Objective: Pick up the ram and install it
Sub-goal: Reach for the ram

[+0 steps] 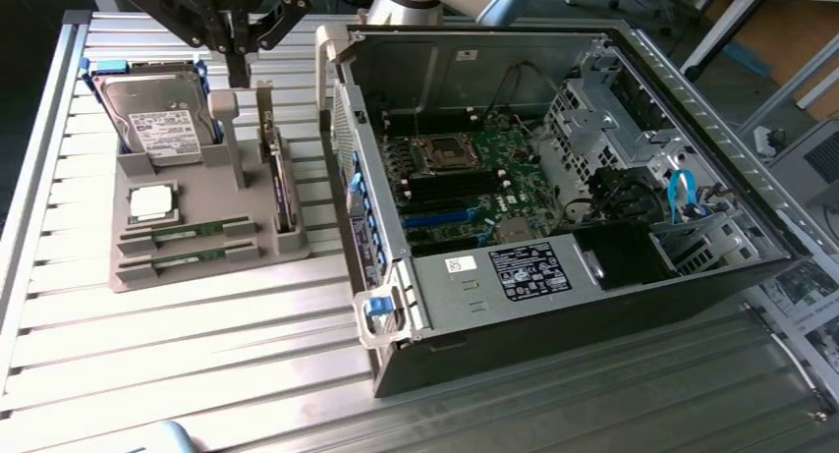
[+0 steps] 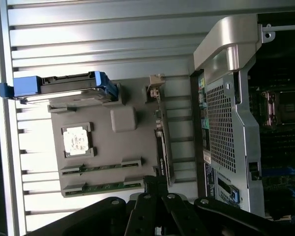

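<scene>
Two rams lie in slots at the near end of the grey holder: one ram and a second ram beside it, both thin green sticks. They also lie side by side in the wrist view, the first ram and the second ram. My gripper hangs high above the holder's right part, near the right ends of the sticks. Its black fingers are shut with nothing between them.
The holder also carries a silver hard drive in a blue frame, a square CPU and a dark card standing on edge. The open PC case, motherboard exposed, stands at the exterior view's right on the slatted metal table.
</scene>
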Robot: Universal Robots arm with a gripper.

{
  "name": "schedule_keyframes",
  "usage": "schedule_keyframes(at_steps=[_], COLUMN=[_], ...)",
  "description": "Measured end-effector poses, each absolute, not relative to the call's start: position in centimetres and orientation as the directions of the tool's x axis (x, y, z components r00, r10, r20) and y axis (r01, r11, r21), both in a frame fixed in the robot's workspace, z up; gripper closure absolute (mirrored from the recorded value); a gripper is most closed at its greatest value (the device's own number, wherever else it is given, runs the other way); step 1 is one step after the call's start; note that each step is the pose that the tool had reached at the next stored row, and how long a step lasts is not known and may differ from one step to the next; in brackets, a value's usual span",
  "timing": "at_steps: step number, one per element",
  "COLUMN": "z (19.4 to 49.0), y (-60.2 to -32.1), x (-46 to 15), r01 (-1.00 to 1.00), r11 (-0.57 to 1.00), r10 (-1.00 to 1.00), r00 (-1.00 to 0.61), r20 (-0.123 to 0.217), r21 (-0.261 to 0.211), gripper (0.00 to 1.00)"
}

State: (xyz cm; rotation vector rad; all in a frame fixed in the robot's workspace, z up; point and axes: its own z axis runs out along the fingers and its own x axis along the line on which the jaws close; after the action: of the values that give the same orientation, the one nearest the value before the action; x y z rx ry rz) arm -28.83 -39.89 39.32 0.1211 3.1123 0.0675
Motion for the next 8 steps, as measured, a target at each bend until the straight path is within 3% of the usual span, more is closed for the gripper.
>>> schedule_keyframes(at_steps=[8], z=[39.3], y=[-39.9], x=[-30.2], r01=[0.077], r11=[0.996], r10=[0.078], r00=[-0.997], r20=[-0.024], r21=[0.044], gripper=[0.89])
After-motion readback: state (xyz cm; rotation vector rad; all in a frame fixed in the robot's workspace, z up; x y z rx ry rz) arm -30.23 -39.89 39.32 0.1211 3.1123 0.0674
